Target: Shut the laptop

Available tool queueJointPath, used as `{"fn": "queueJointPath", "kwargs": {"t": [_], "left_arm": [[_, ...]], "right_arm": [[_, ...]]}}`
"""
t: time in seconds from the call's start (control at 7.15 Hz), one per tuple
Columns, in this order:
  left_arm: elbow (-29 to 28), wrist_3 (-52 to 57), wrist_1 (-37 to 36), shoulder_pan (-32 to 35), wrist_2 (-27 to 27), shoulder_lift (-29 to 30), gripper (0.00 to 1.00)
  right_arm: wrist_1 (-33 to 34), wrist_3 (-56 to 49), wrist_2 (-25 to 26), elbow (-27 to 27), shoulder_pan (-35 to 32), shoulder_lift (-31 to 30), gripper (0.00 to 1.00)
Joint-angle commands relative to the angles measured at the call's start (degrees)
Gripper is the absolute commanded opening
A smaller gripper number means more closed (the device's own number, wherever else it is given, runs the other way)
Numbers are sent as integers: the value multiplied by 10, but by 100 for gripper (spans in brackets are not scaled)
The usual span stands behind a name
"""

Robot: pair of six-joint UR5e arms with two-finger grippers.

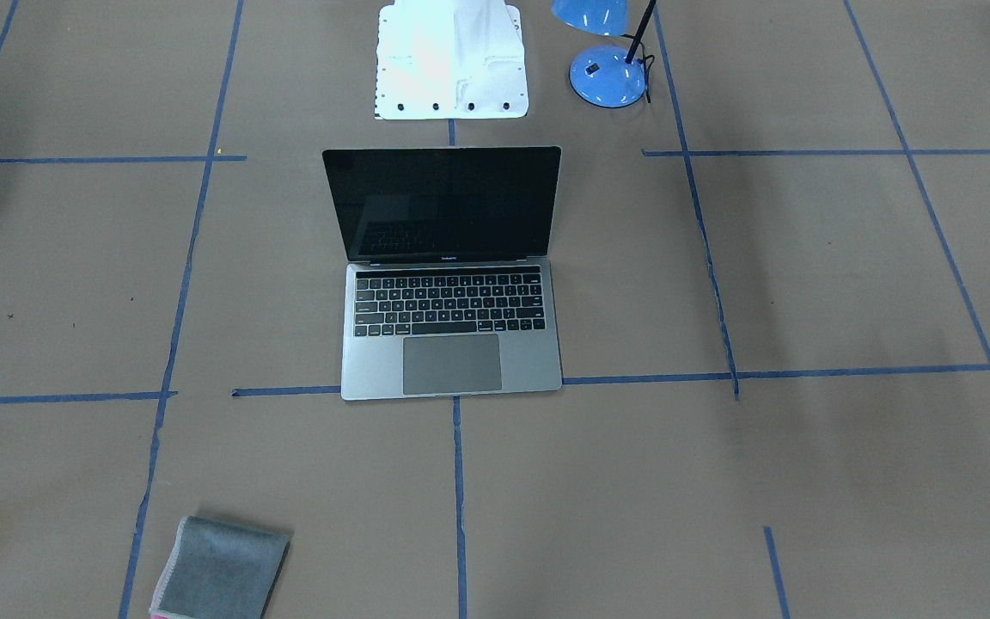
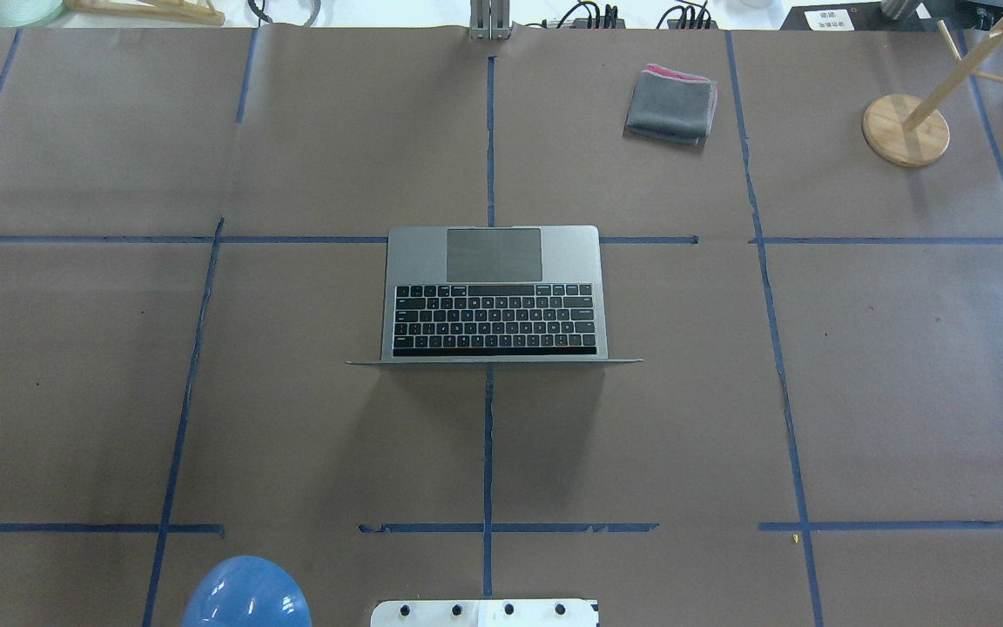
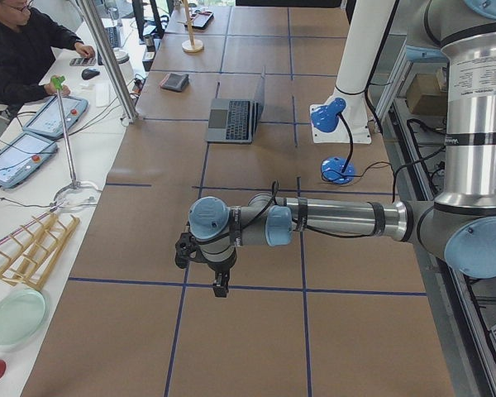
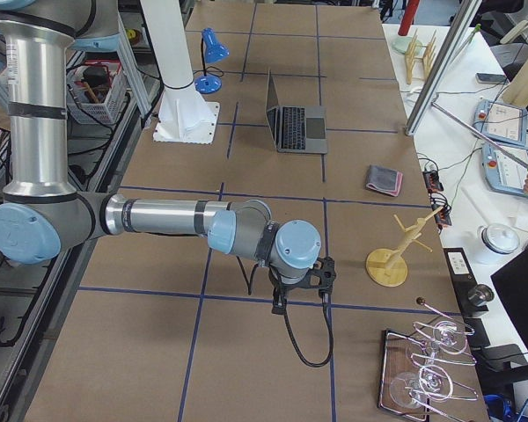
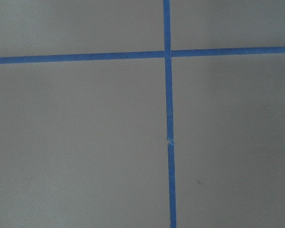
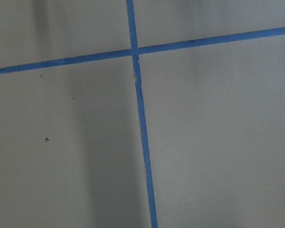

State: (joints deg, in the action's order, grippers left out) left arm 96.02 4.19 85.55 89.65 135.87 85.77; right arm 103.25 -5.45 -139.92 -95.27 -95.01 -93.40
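Observation:
The laptop [image 1: 452, 344] stands open in the middle of the table, its black screen upright and its keyboard and trackpad facing away from the robot. It also shows in the overhead view [image 2: 493, 296], the exterior left view [image 3: 231, 120] and the exterior right view [image 4: 295, 127]. My left gripper [image 3: 219, 285] hangs over bare paper, far from the laptop toward the table's left end. My right gripper [image 4: 301, 294] hangs likewise toward the right end. Both show only in the side views; the right one is open, but I cannot tell whether the left one is open or shut. Both wrist views show only brown paper and blue tape lines.
A blue desk lamp [image 1: 607, 76] stands beside the white robot base [image 1: 452, 60]. A folded grey cloth [image 2: 671, 104] lies on the far side, right of the laptop. A wooden stand [image 2: 905, 129] is at the far right. An operator [image 3: 25, 50] sits at the side desk.

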Motion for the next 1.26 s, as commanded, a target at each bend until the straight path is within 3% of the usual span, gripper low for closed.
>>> {"fn": "queueJointPath", "kwargs": {"t": [0.0, 1.12], "left_arm": [[2, -1, 0, 0, 1, -1, 100], [9, -2, 7, 0, 1, 2, 100]], "right_arm": [[0, 5, 1, -3, -2, 5, 100], [-1, 8, 0, -5, -2, 13, 100]]}}
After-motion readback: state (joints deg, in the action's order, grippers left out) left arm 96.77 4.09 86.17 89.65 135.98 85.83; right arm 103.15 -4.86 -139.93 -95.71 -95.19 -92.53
